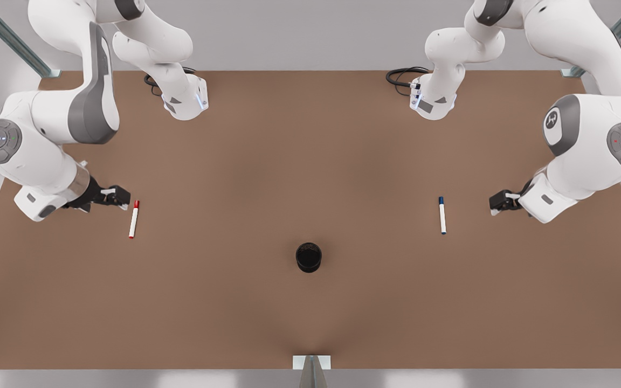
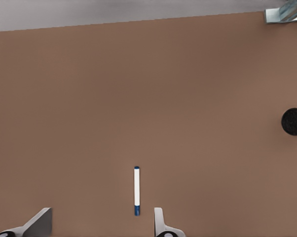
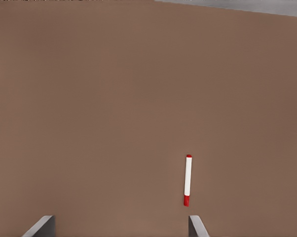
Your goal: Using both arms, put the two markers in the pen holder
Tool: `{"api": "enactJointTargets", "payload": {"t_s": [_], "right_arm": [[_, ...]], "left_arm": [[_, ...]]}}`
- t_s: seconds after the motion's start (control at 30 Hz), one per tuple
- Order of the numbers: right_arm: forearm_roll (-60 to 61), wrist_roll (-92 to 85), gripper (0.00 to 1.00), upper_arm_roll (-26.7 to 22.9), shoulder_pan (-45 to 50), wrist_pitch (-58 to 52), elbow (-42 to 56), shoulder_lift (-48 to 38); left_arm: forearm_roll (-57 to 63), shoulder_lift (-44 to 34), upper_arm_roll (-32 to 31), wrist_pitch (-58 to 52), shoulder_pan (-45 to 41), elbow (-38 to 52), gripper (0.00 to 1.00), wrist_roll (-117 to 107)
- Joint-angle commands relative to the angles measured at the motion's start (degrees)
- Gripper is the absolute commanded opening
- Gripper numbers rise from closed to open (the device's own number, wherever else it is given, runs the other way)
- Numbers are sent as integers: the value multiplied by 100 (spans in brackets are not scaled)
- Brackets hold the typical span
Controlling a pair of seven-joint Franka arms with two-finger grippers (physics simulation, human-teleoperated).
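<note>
Pincer of the left arm [image 1: 496,203] hangs high above the brown table [image 1: 310,323] at the front view's right, its 2 fingers spread wide with nothing between them; in the left wrist view the finger [image 2: 159,223] tips frame bare table. The blue-capped marker [image 1: 442,215] lies flat on the table well apart from that pincer, on its inner side, with its cap end pointing toward the far edge of the table. In the left wrist view the same marker [image 2: 136,190] lies just ahead of the open fingers, nearer 1 of them.

On the front view's left, the right arm's pincer [image 1: 119,198] is also high above the table, open and empty, and the finger [image 3: 197,227] tips stand wide apart in the right wrist view. The red-capped marker [image 1: 133,219] lies flat well below this pincer, not touching it, slightly slanted, red cap toward the far edge. The right wrist view shows it [image 3: 187,179] just ahead of 1 finger.

A black pen holder [image 1: 308,257] stands upright on the table between the 2 markers, nearer the front edge, well apart from both; its dark round mouth faces up. It sits at the edge of the left wrist view [image 2: 294,122].
</note>
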Motion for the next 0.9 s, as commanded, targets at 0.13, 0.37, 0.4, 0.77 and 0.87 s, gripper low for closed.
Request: {"api": "enactJointTargets", "payload": {"t_s": [0.13, 0.37, 0.4, 0.77, 0.87], "right_arm": [[14, -89, 100, 0, -166, 295, -112, 273], [-4, -98, 100, 26, -412, 1965, -1202, 976], [-4, -97, 100, 26, -483, 2176, -1431, 1002], [-12, -220, 100, 44, -1133, 4207, -3110, 1433], [-12, -317, 100, 53, -1221, 4294, -3101, 1556]], "left_arm": [[-105, 224, 1, 1179, -211, -944, 100, -1452], [-263, -92, 28, 3342, -167, -3239, 100, -1804], [-263, -119, 28, 3781, -167, -3564, 100, -1918], [-52, 453, 37, 4784, -159, -4584, 100, -1427], [-44, 576, 54, 4784, -141, -4576, 78, -1040]]}}
